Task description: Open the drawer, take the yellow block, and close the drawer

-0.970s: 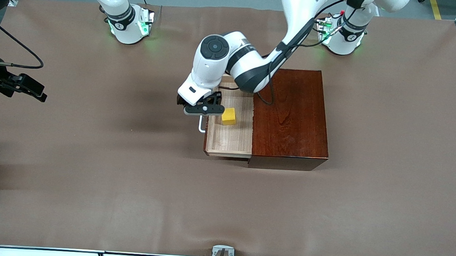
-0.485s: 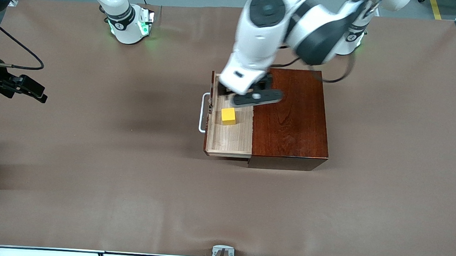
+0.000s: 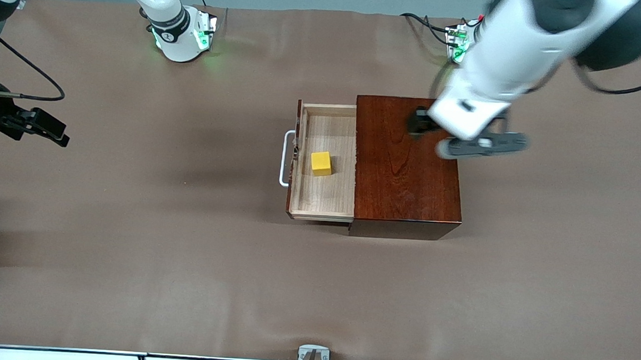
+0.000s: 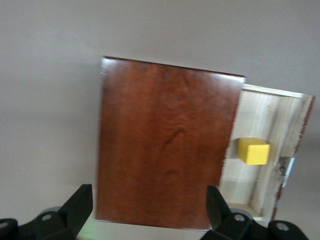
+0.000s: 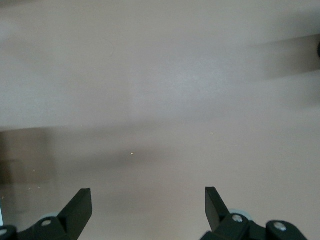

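The drawer (image 3: 324,161) stands pulled out of the mahogany box (image 3: 407,166) toward the right arm's end of the worktop (image 3: 182,249), its white handle (image 3: 285,158) clear of everything. The yellow block (image 3: 321,163) sits on the pale-wood floor of the drawer, close to the drawer front and apart from the side walls; nothing covers it or blocks the way down to it. The left end effector (image 3: 481,145) hangs in the air over the box's edge at the left arm's end, its fingers (image 4: 80,205) spread wide apart and holding nothing. The right end effector (image 3: 42,127) waits over bare worktop at the right arm's end, well apart from the box, its fingers (image 5: 80,207) likewise spread and empty. A second ago the left end effector was down at the drawer handle, right by the block; half a second ago it was above the open drawer; now it has swung away over the box. Drawer and block have not shifted.
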